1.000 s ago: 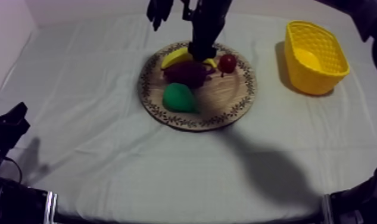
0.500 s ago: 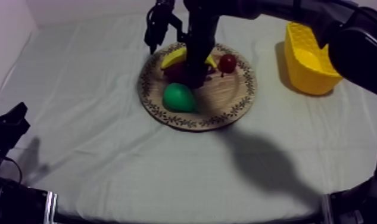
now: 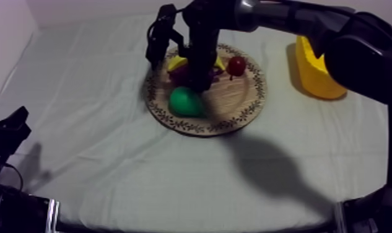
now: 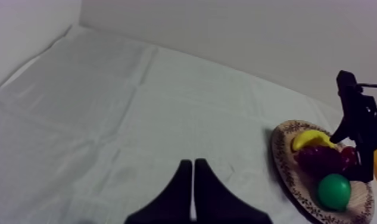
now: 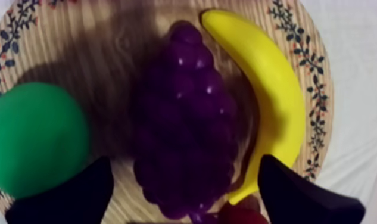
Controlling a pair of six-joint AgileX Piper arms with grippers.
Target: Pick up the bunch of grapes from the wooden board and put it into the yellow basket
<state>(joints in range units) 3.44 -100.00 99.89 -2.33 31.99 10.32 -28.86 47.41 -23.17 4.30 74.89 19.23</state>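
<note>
The right gripper [image 5: 184, 162] hangs over the round wooden patterned-rim board [image 5: 107, 42], fingers apart astride the purple bunch of grapes [image 5: 184, 119]; the left gripper [image 4: 192, 164], off the board, is pinched together.

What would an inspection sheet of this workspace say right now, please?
Surface: grey-white cloth, creased.
Job's things: bunch of grapes lies on the wooden board, between the banana and the pear; yellow basket stands apart from the board, on the right arm's side.
Clutter: banana, pear and small red fruit, all on the board.
Grippers: right gripper open, a finger on either side of the grapes; left gripper shut on nothing, over bare cloth.
Cables: thin black ones at the robot's arms.
Surroundings: pale wall behind the table.
</note>
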